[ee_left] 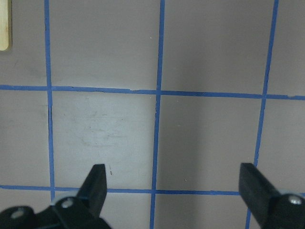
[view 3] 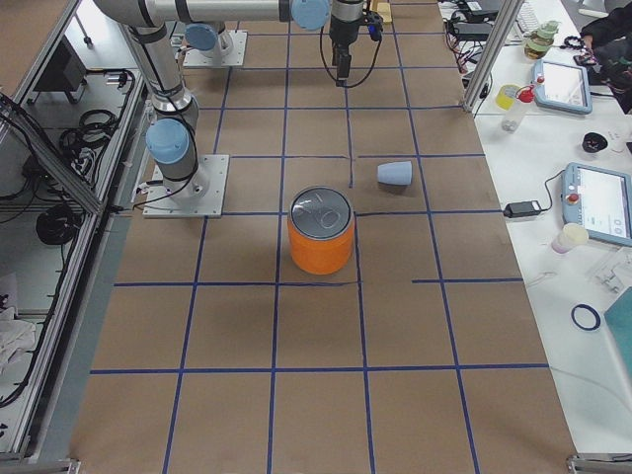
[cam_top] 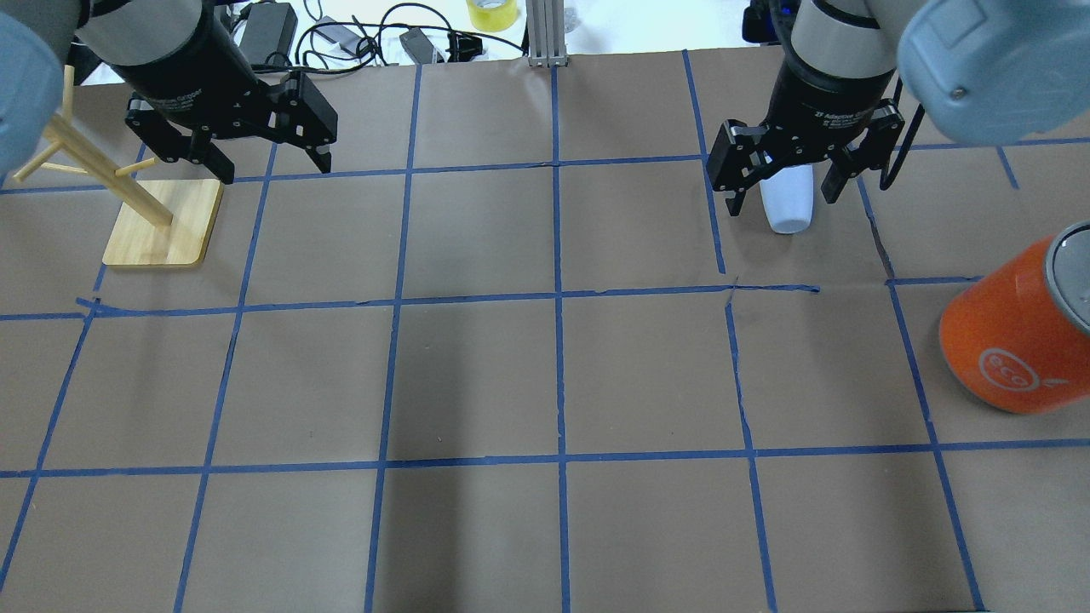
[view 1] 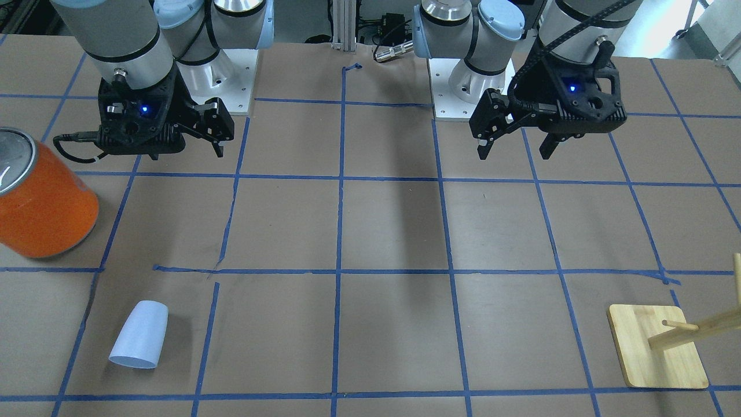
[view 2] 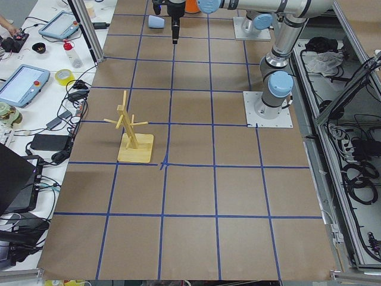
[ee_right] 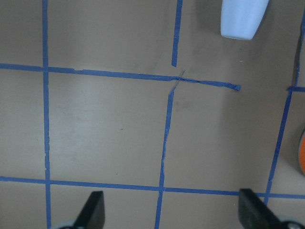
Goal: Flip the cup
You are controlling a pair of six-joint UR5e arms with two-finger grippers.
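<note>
Pale cup (view 1: 139,335) lies sideways, base toward robot; left fingers (ee_left: 96,186), right fingers (ee_right: 94,210) spread, empty.

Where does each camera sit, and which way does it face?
Front-facing: across the table, facing the robot; left gripper, right gripper.
Overhead: behind the robot's shoulders, looking down; both grippers.
Exterior left: table's left end; left arm near.
Exterior right: table's right end; right arm near.
Left wrist: down at table; own fingertips.
Right wrist: down; own fingertips, cup.
Shared: front-facing and overhead both show the cup.
</note>
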